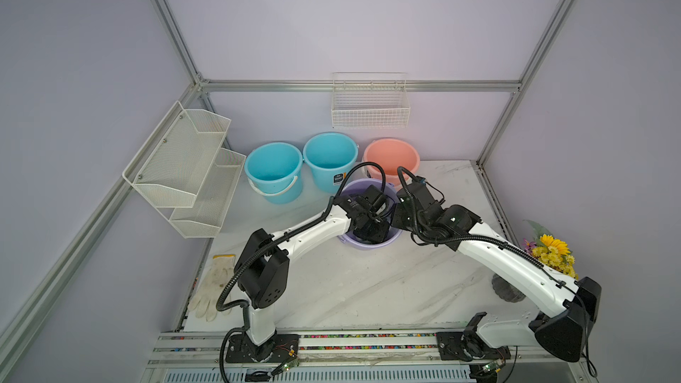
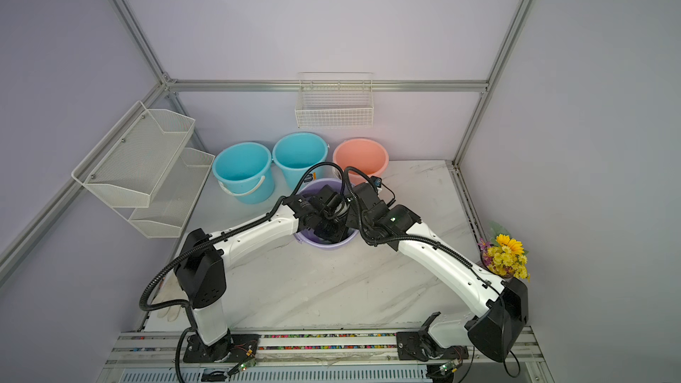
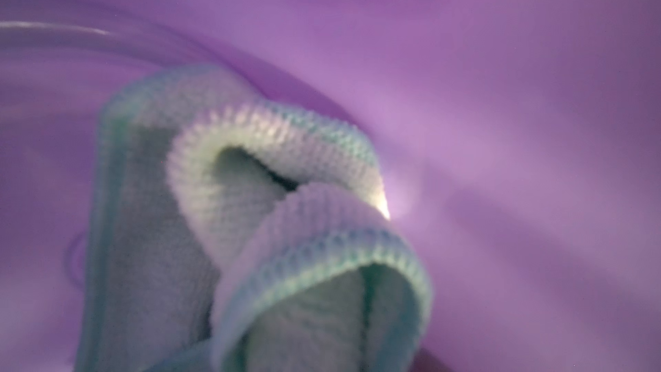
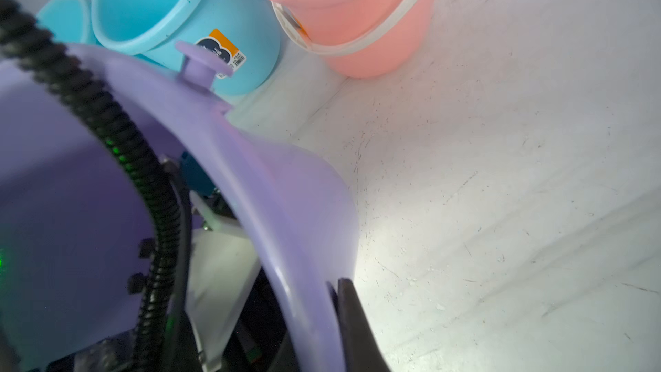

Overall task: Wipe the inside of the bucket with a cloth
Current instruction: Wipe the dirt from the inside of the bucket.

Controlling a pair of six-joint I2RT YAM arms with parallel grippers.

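We wipe inside the bucket (image 1: 363,244).
Our left claw (image 1: 370,232), closed on the cloth (image 3: 272,209), is inside; cloth points ahead to the wall (image 3: 500,130); right claw (image 4: 339,313) pinches the rim (image 4: 286,209) at 3 o'clock.

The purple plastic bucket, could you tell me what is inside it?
The left arm reaches into the bucket with a pale mint-green microfibre cloth; the arm covers most of its floor.

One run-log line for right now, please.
step: wiping inside purple bucket | left tool: shut on cloth, down in bucket | right tool: clamped on bucket rim | cloth: bunched against inner wall
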